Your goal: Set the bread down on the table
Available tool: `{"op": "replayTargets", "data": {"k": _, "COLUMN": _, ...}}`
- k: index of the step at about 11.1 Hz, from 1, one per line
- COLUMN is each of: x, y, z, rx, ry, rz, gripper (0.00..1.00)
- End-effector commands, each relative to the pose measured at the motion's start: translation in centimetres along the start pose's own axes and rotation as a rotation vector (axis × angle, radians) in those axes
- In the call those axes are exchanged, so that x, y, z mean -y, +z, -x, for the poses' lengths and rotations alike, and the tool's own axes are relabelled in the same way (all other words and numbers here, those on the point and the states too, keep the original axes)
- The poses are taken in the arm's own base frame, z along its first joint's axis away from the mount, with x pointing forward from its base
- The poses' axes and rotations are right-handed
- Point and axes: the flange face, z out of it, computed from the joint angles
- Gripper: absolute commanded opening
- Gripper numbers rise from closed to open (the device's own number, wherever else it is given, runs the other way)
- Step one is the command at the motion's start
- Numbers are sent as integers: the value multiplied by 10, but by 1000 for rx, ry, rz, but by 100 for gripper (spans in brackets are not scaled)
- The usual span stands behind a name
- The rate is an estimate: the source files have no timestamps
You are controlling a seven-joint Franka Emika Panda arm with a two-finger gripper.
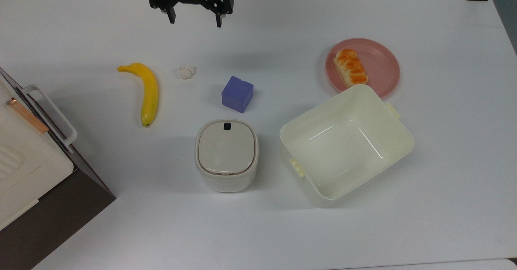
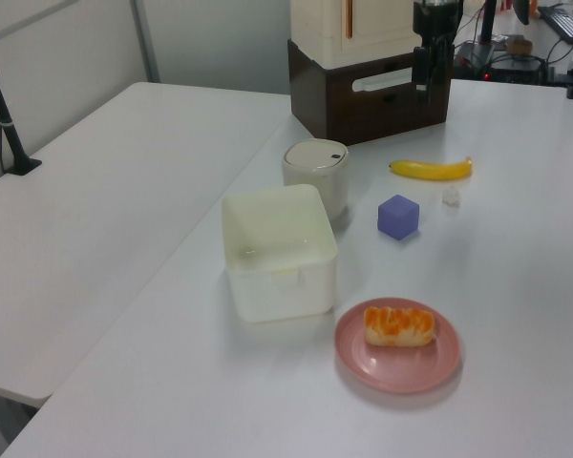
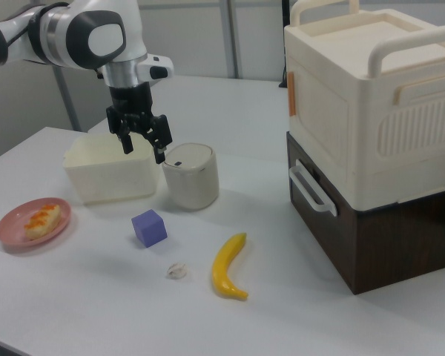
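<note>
I see the bread (image 1: 350,67) lying on the pink plate (image 1: 379,66), just beside the cream tub (image 1: 347,144) on the table (image 1: 444,161); untouched. Gripper (image 1: 196,19) hangs at the top view's upper edge, well apart from bread; jaws spread wide, nothing btwn them; banana (image 1: 148,92) and purple block (image 1: 237,94) sit nearer to it.

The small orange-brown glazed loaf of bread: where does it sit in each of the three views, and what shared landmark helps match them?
Top view: the small orange-brown glazed loaf of bread lies upper right, on the round pink plate.
Left view: bottom centre-right, on that plate.
Right view: far left, on that plate.
Shared landmark: the cream plastic rectangular tub, next to the plate in all three.
</note>
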Motion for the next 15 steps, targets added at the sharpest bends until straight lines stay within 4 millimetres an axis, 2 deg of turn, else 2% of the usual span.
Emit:
{"op": "replayTargets", "data": {"k": 1, "x": -3, "y": 0, "z": -5, "rx": -16, "ry": 20, "rz": -12, "gripper": 100}}
{"op": "replayTargets", "data": {"k": 15, "x": -2, "y": 3, "z": -8, "rx": -17, "ry": -14, "rz": -11, "gripper": 100}}
